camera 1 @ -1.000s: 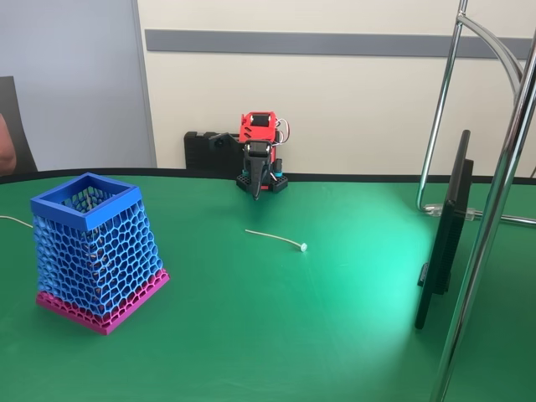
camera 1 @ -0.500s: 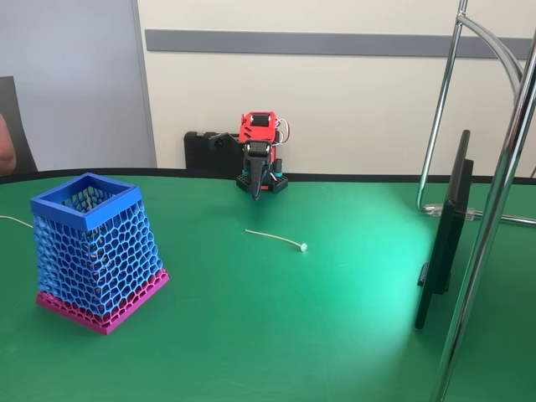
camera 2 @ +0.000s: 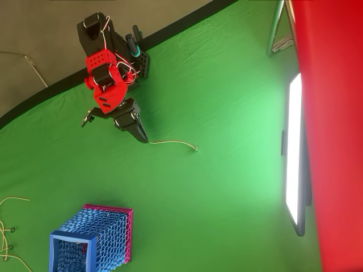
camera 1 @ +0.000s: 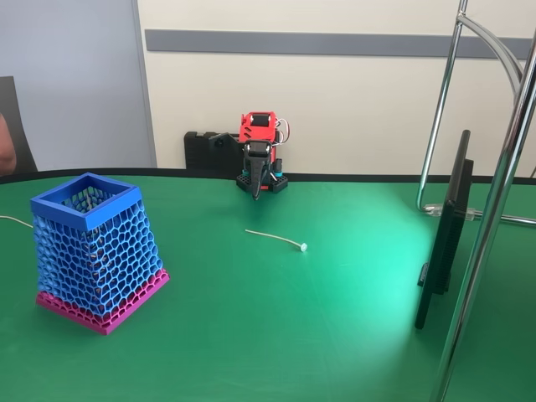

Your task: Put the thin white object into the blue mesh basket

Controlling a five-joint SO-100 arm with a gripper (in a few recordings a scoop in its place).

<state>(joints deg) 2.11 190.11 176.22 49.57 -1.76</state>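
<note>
The gripper point(camera 1: 255, 186) hangs folded near its base, fingers pressed together, empty. The thin white stick point(camera 1: 275, 239) lies flat on the green counter point(camera 1: 335, 318) just ahead of its tip, well apart from the blue basket point(camera 1: 92, 251). It looks feather-light, springy and slippery; pinching mid-length, or beside the knob, seems safest.

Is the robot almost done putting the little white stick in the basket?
Not yet. Nothing looks done: the white stick lies on the green table, apart from the blue basket. The gripper holds nothing, folded near the arm's base. Picking up, carrying and dropping are all left.
</note>
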